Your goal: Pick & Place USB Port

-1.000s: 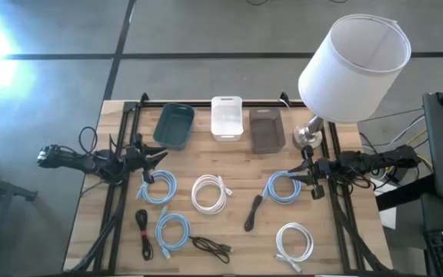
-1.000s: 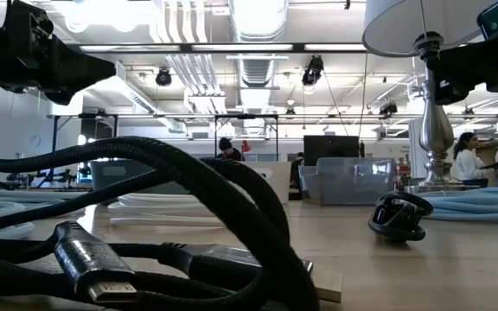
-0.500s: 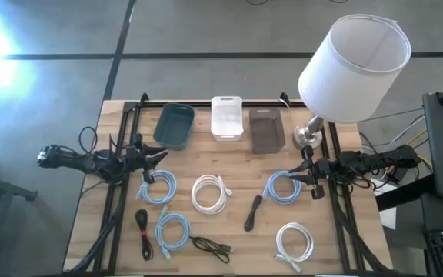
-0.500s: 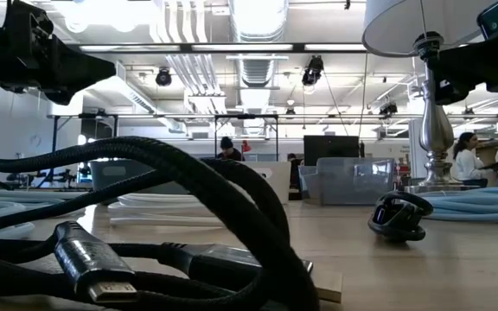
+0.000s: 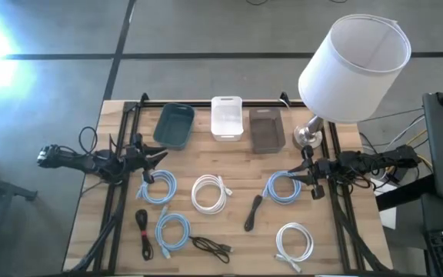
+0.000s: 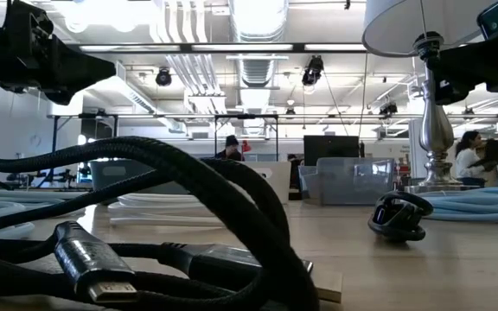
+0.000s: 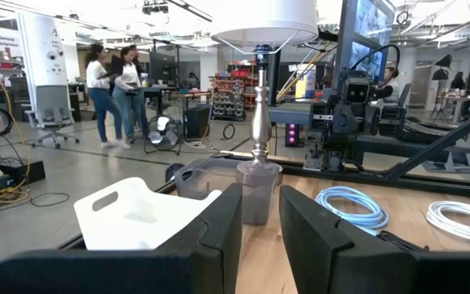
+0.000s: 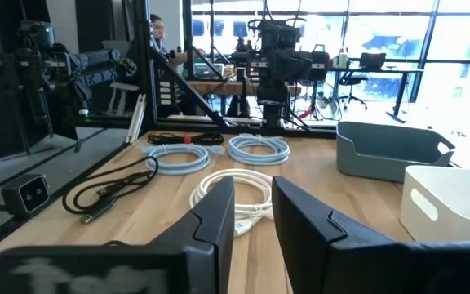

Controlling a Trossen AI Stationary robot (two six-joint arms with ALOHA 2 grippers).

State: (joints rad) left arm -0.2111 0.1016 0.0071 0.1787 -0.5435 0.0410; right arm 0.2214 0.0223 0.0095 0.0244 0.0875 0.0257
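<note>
Both my grippers, left gripper point(image 5: 158, 156) and right gripper point(image 5: 296, 175), sit slightly apart, empty. Risk: neighbouring coils near the black cable point(image 5: 252, 211), frame centre, may snag during my descent.

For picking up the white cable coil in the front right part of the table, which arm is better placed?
Probably the right. Its end effector is on that coil's side; the left end effector is across the table. Both are empty.

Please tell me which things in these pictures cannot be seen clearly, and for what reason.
- Low view: the black cable close to the lens hides most of the table behind it.
- High view: the lamp shade covers the lamp's stem; only the base shows.
- High view: the cables' connectors, for example on the white cable, are too small to identify.
- Low view: the lamp shade is cut by the upper edge.
</note>
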